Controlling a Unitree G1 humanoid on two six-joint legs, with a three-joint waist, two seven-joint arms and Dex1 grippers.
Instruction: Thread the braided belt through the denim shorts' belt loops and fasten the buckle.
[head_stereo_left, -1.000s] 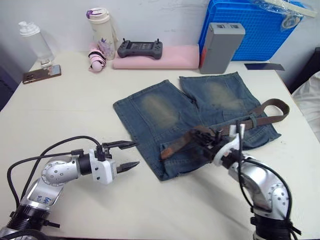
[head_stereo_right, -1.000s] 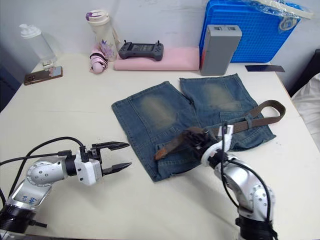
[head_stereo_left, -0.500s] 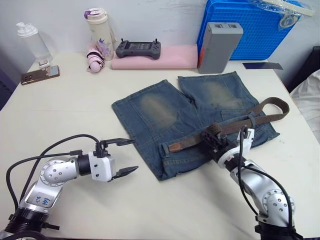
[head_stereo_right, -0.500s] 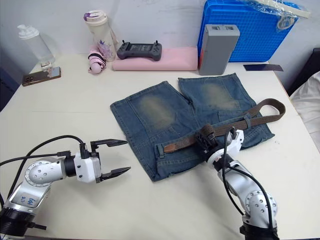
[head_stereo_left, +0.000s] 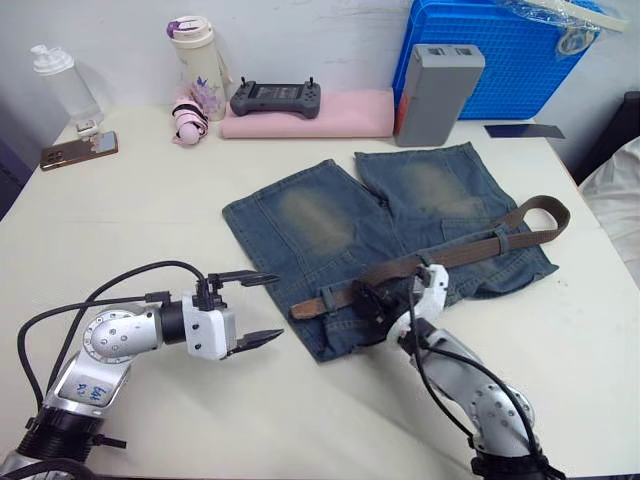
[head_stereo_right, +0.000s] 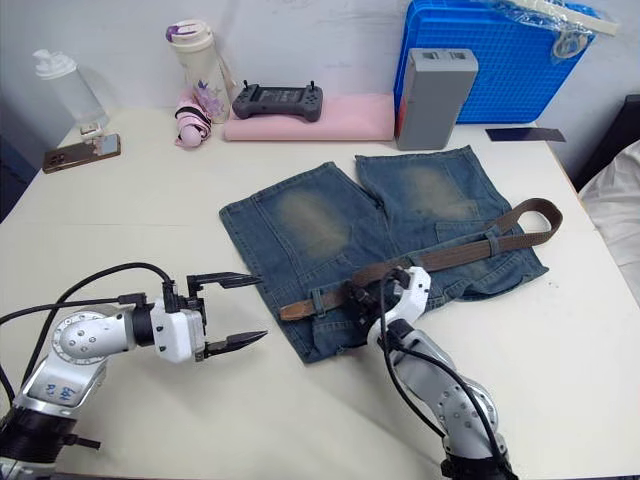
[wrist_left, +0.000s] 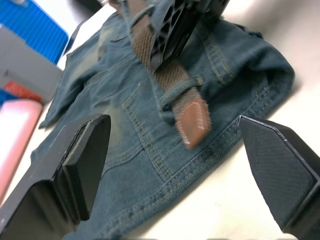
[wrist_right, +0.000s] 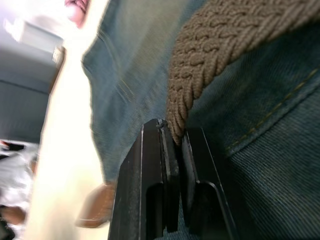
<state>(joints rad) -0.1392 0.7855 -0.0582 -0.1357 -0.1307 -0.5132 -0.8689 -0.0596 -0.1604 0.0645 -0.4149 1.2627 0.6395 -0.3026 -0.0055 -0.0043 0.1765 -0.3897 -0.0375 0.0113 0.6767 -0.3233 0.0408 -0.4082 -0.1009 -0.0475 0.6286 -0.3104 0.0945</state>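
Note:
The denim shorts (head_stereo_left: 350, 225) lie flat on the table, waistband toward me. Along the waistband runs the braided belt (head_stereo_left: 470, 250), from a folded bend at the far right (head_stereo_left: 545, 210) to its brown tip (head_stereo_left: 300, 310) on the left. The tip end passes under a belt loop (wrist_left: 180, 95). My right gripper (head_stereo_left: 370, 302) is shut on the belt just right of that loop, and its fingers (wrist_right: 170, 155) pinch the braid. My left gripper (head_stereo_left: 277, 307) hangs open left of the waistband corner, the belt tip (wrist_left: 195, 125) lying between its fingers' line of view. I cannot make out the buckle.
Along the back stand a blue crate (head_stereo_left: 500, 50), a grey box (head_stereo_left: 435, 90), a pink pad (head_stereo_left: 330, 115) with a controller (head_stereo_left: 275, 97), and a tumbler (head_stereo_left: 195, 50). A phone (head_stereo_left: 78, 150) and a clear bottle (head_stereo_left: 60, 80) sit at back left.
My right gripper has moved left along the waistband with the belt in it, and the belt tip now lies farther left. The left gripper has hardly moved.

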